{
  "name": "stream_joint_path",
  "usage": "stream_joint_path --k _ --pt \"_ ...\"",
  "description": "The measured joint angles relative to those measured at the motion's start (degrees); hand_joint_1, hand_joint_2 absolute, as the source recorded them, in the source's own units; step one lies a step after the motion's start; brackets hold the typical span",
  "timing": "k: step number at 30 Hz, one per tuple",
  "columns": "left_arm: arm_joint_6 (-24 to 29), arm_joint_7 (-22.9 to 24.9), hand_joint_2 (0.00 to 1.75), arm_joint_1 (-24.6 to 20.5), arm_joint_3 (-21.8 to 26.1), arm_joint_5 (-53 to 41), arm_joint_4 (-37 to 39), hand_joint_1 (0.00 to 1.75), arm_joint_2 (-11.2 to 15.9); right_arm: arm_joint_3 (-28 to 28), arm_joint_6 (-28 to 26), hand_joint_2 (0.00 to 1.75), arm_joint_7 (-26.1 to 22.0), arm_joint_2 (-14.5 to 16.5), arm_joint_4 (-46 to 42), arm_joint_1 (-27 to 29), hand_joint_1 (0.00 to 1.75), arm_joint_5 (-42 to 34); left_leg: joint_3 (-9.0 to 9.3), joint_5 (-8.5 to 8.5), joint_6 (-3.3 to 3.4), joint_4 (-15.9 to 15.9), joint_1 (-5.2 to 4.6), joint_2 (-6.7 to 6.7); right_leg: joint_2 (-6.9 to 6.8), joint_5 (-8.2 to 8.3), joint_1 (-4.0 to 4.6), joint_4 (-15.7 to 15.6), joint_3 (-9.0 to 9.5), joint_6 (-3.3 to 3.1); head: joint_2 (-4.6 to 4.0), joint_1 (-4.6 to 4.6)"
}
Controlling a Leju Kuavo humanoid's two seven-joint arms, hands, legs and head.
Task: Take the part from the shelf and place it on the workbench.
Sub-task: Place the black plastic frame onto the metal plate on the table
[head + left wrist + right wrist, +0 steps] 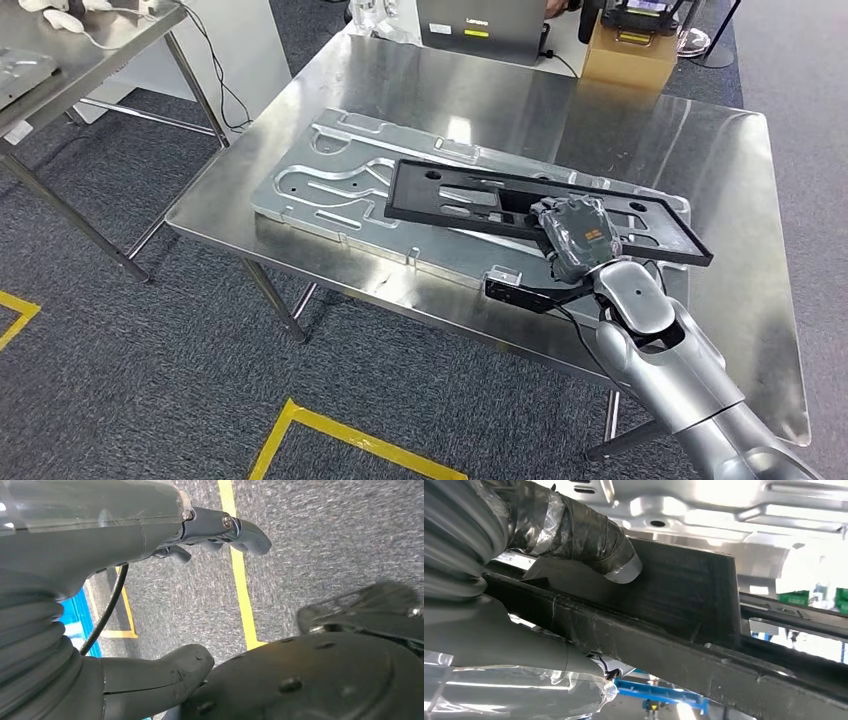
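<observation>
**Right hand gripping frame over the workbench plate**

While the right hand [572, 232] is closing around the near rail of the black frame [470, 190], its thumb [589, 537] is pressing on the frame's flat tab. The frame is held tilted above the grey plate [330, 185] on the workbench [620, 130], running from 10 o'clock toward 4 o'clock. The left hand [150, 535] is hanging over the carpet [325, 535], fingers loosely apart, holding nothing.

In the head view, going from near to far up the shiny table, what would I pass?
Right hand gripping the black frame part → silver machined plate → laptop and cardboard box.
</observation>
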Motion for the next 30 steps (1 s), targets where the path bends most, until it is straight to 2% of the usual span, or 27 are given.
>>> stream_joint_path --k 1,2,3,6,8,9,11,12,13,14,15,16,17,18,20,23,24,25,27,28,29,30 --pt "0.0 0.0 1.75 0.1 0.0 0.0 0.0 0.00 0.0 0.0 0.0 1.75 0.0 0.0 0.2 0.0 1.75 0.0 1.47 2.46 0.11 -3.9 0.01 -0.04 0.06 -0.45 0.00 0.0 0.49 0.25 0.00 0.01" --pt "0.0 0.0 1.75 0.2 0.0 0.0 0.0 0.00 0.0 0.0 0.0 1.75 0.0 0.0 0.4 0.0 1.75 0.0 2.89 4.19 0.24 -7.4 -0.06 -0.08 0.13 -0.84 0.10 0.2 0.81 0.51 0.01 -0.01" --pt "0.0 0.0 1.75 0.2 0.0 0.0 0.0 0.00 0.0 0.0 0.0 1.75 0.1 0.0 0.6 0.0 1.75 0.0 3.83 4.90 0.47 -9.7 -0.12 -0.12 0.19 -1.07 0.21 0.2 0.91 0.78 0.01 -0.01" --pt "0.0 0.0 1.75 0.2 0.0 0.0 0.0 0.00 0.0 0.0 0.0 1.75 0.3 0.0 1.0 0.1 1.75 0.0 4.54 4.44 1.39 -11.4 -0.18 -0.18 0.29 -1.33 0.39 0.0 0.92 1.56 0.01 -0.02" --pt "-0.1 0.0 1.75 0.2 0.0 0.0 0.0 0.00 -0.1 0.0 -0.1 1.75 0.2 0.0 1.2 0.1 1.75 0.0 5.12 4.30 2.05 -11.9 0.01 -0.16 0.20 -2.29 0.31 1.4 0.55 2.09 0.00 0.01" --pt "-0.1 0.0 1.75 0.2 0.0 0.0 0.0 0.00 -0.1 0.0 -0.1 1.75 0.2 0.0 1.2 0.1 1.75 -0.1 5.45 4.20 2.38 -12.1 0.12 -0.15 0.15 -3.44 0.30 3.6 -0.50 2.30 0.01 0.02" --pt "-0.1 0.0 1.75 0.1 0.0 -0.1 0.0 0.00 -0.1 0.0 -0.1 1.75 0.2 0.0 1.5 0.2 1.75 -0.1 5.84 3.85 2.88 -12.2 0.02 -0.13 0.08 -6.31 0.31 11.0 -4.62 2.53 0.01 0.04" --pt "-0.1 0.0 1.75 0.1 0.0 -0.1 0.0 0.00 -0.1 0.0 -0.1 1.75 0.2 0.0 1.6 0.4 1.75 -0.2 6.04 3.65 3.04 -12.2 -0.07 -0.15 0.08 -7.13 0.32 14.3 -6.81 2.57 0.01 0.04" --pt "-0.1 0.0 1.75 0.2 0.0 -0.2 0.0 0.00 -0.1 0.0 -0.1 1.75 0.2 0.0 1.8 0.7 1.75 -0.2 6.31 3.42 3.13 -12.2 -0.17 -0.16 0.07 -6.81 0.34 16.0 -8.30 2.52 0.01 0.04" --pt "-0.1 0.0 1.75 0.2 0.0 -0.2 0.0 0.00 -0.1 0.0 -0.1 1.75 0.2 0.0 1.9 0.9 1.75 -0.2 6.68 3.15 3.17 -12.2 -0.28 -0.19 0.07 -5.29 0.38 15.4 -8.68 2.35 0.01 0.03" --pt "-0.1 0.0 1.75 0.2 0.0 -0.3 0.0 0.00 -0.1 0.0 -0.1 1.75 0.2 0.0 2.0 1.0 1.75 -0.2 7.17 2.83 3.16 -12.2 -0.40 -0.21 0.07 -2.75 0.48 12.7 -7.92 2.03 0.00 0.04" --pt "-0.1 0.0 1.75 0.2 0.0 -0.3 0.0 0.00 -0.2 0.0 -0.1 1.75 0.2 0.0 2.0 1.0 1.75 -0.2 7.66 2.49 3.12 -12.2 -0.49 -0.21 0.05 -0.06 0.69 8.7 -6.52 1.56 0.00 0.03" --pt "-0.1 0.0 1.75 0.2 0.0 -0.3 0.0 0.00 -0.3 0.0 -0.1 1.75 0.2 0.0 2.0 1.0 1.75 -0.2 8.00 2.18 2.99 -12.2 -0.65 -0.20 -0.02 1.82 0.96 5.2 -5.06 1.03 0.00 0.00" --pt "-0.1 0.0 1.75 0.2 0.0 -0.3 0.0 0.00 -0.4 0.0 -0.1 1.75 0.2 0.0 2.1 0.9 1.75 -0.2 8.18 1.94 2.82 -12.2 -0.72 -0.19 -0.10 2.81 1.24 2.5 -3.91 0.55 0.01 0.00" --pt "-0.1 0.0 1.75 0.1 0.0 -0.3 0.0 0.00 -0.5 0.0 -0.1 1.75 0.3 -0.1 2.1 0.9 1.75 -0.2 8.21 1.68 2.35 -12.3 -0.72 -0.13 -0.19 2.59 1.63 0.8 -3.14 -0.05 0.01 -0.04" --pt "0.0 0.0 1.75 0.0 0.0 -0.3 0.0 0.00 -0.3 0.0 -0.1 1.75 0.4 -0.1 2.1 1.0 1.75 -0.2 8.21 0.82 1.51 -11.3 -0.92 0.06 -0.20 2.44 1.05 -0.7 -1.96 -0.45 0.01 -0.11" --pt "0.0 0.0 1.75 0.0 0.0 -0.3 0.0 0.00 -0.3 0.0 -0.1 1.75 0.4 -0.1 2.0 1.0 1.75 -0.2 7.49 -0.11 1.19 -9.4 -0.97 0.09 -0.26 2.42 0.75 -1.3 -1.38 -0.61 0.00 -0.17" --pt "0.0 0.0 1.75 0.1 0.0 -0.3 0.0 0.00 -0.3 0.0 -0.1 1.75 0.4 -0.1 2.0 1.0 1.75 -0.2 5.98 -1.47 0.91 -6.3 -0.83 0.11 -0.33 2.32 0.61 -1.5 -0.89 -0.75 0.00 -0.23" --pt "0.0 0.0 1.75 0.1 0.0 -0.3 0.0 0.00 -0.2 0.0 -0.1 1.75 0.5 -0.1 2.0 1.1 1.75 -0.2 1.83 -4.14 0.33 0.8 -0.39 0.08 -0.35 1.87 0.53 -1.6 -0.38 -0.94 0.00 -0.31" --pt "0.0 0.0 1.75 0.1 0.0 -0.3 0.0 0.00 -0.1 0.0 -0.1 1.75 0.5 -0.1 2.0 1.3 1.75 -0.2 0.25 -4.33 0.07 3.0 -0.13 0.09 -0.32 1.60 0.48 -1.6 -0.11 -0.87 0.01 -0.32" --pt "0.0 0.0 1.75 0.2 0.0 -0.3 0.0 0.00 -0.1 0.0 -0.1 1.75 0.5 -0.1 2.0 1.5 1.75 -0.2 -0.38 -3.38 -0.17 3.1 0.09 0.10 -0.26 1.31 0.40 -1.5 0.21 -0.74 0.01 -0.32" --pt "0.0 0.0 1.75 0.3 0.0 -0.3 0.0 0.00 0.0 0.0 -0.1 1.75 0.5 -0.1 2.0 1.6 1.75 -0.2 0.22 -1.20 -0.36 0.8 0.30 0.11 -0.18 0.96 0.26 -1.4 0.59 -0.52 0.01 -0.32"
